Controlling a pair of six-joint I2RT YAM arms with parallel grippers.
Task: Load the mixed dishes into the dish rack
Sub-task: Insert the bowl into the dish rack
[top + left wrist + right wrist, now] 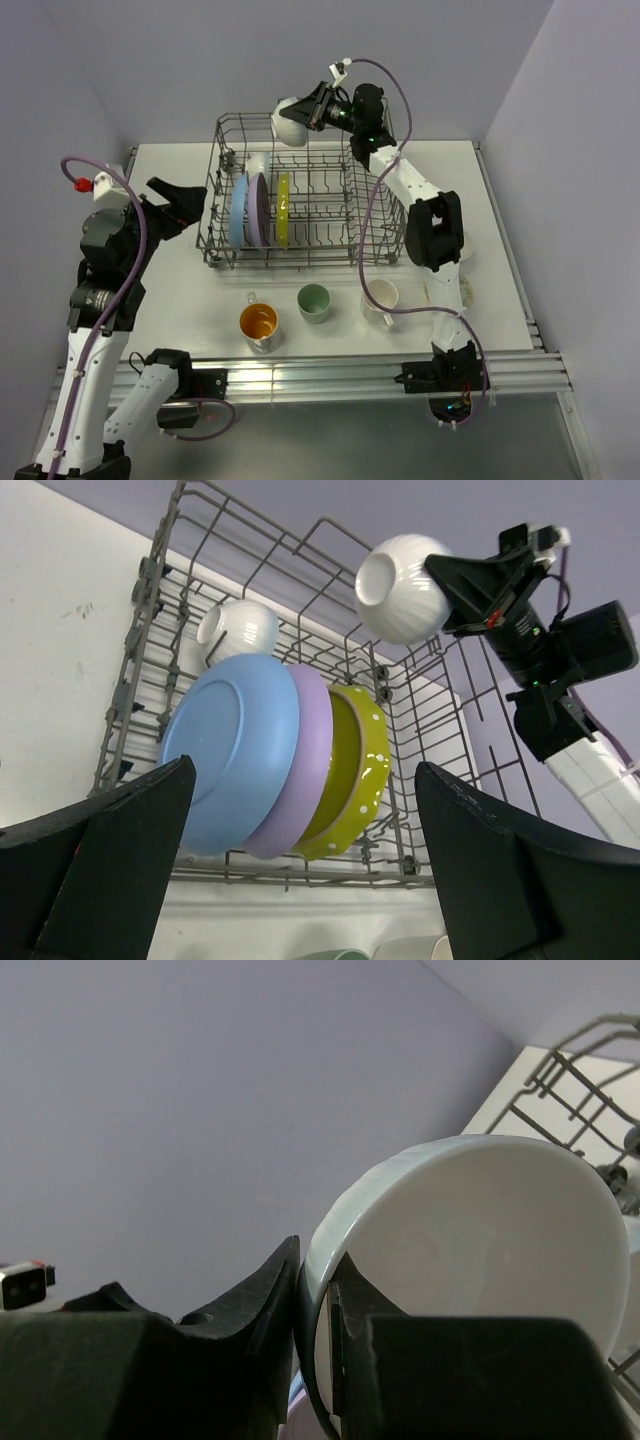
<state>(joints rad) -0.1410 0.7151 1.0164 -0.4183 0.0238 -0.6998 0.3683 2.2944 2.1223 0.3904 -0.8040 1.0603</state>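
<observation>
right gripper [314,108] pinched the rim of a white bowl [291,121] (one finger inside, one outside), holding it over the far edge of the rack [290,256]. left gripper [186,207] stood spread wide and empty, left of the rack. blue plate [238,210], lavender plate [257,208] and green plate [283,210] stood on edge in the rack, a second bowl [257,166] behind them. orange cup [258,322], green cup [313,301] and mug [379,298] sat on the table [170,170] in front.

A white table [170,200] stands boxed in by plain pale lavender walls [300,50] at the back and both sides, with silver aluminium rails [320,375] running along its near edge.
</observation>
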